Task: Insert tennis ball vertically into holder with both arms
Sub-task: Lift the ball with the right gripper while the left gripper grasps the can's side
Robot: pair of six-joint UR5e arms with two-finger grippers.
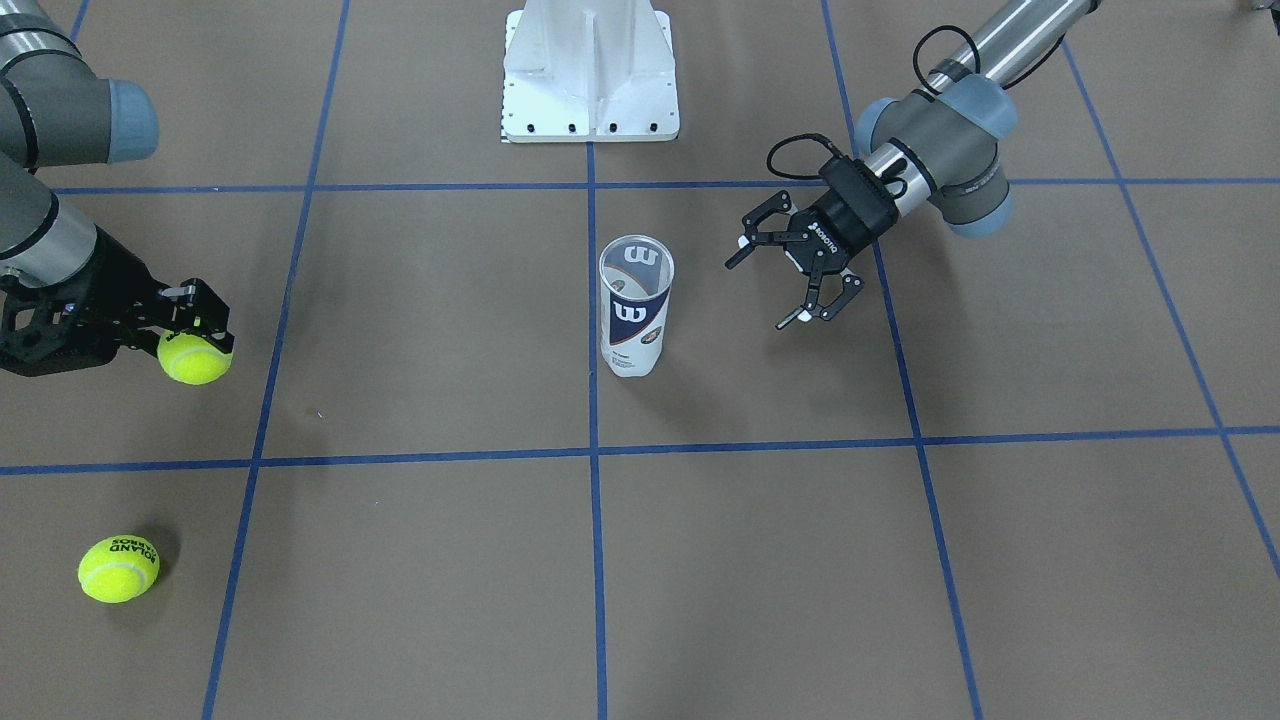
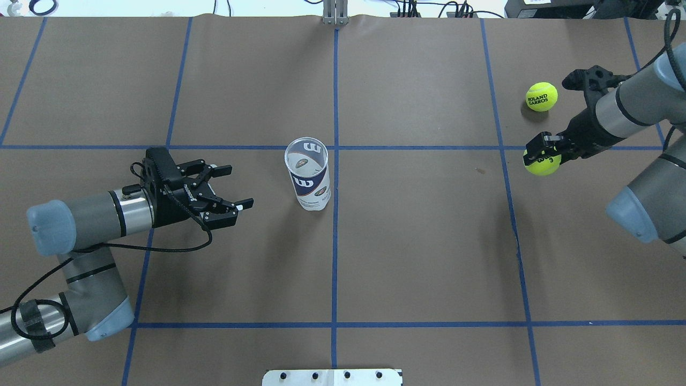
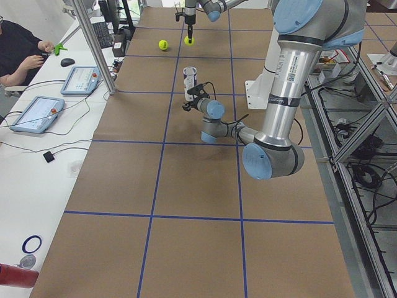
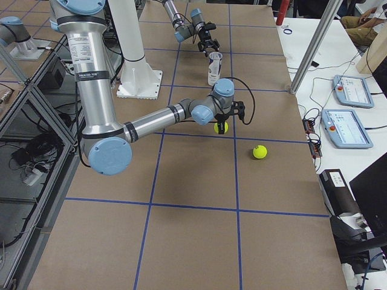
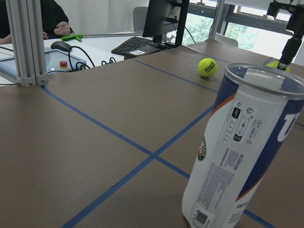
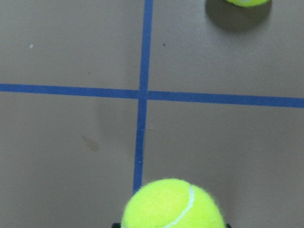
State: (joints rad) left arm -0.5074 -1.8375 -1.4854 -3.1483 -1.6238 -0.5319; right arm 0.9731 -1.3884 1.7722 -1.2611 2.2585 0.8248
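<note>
The clear holder (image 2: 307, 174) with its white and navy "W" label stands upright and open-topped at the table's middle; it also shows in the front view (image 1: 633, 306) and, close up, in the left wrist view (image 5: 247, 156). My left gripper (image 2: 236, 187) is open and empty, level with the holder and a short way from it, fingers pointing at it (image 1: 790, 290). My right gripper (image 2: 541, 155) is shut on a yellow tennis ball (image 2: 542, 163) held above the table far from the holder; the ball fills the bottom of the right wrist view (image 6: 173, 204).
A second tennis ball (image 2: 541, 96) printed "ROLAND GARROS" lies on the table beyond the right gripper, also in the front view (image 1: 118, 567). The white base pedestal (image 1: 590, 70) stands behind the holder. Blue tape lines grid the brown table.
</note>
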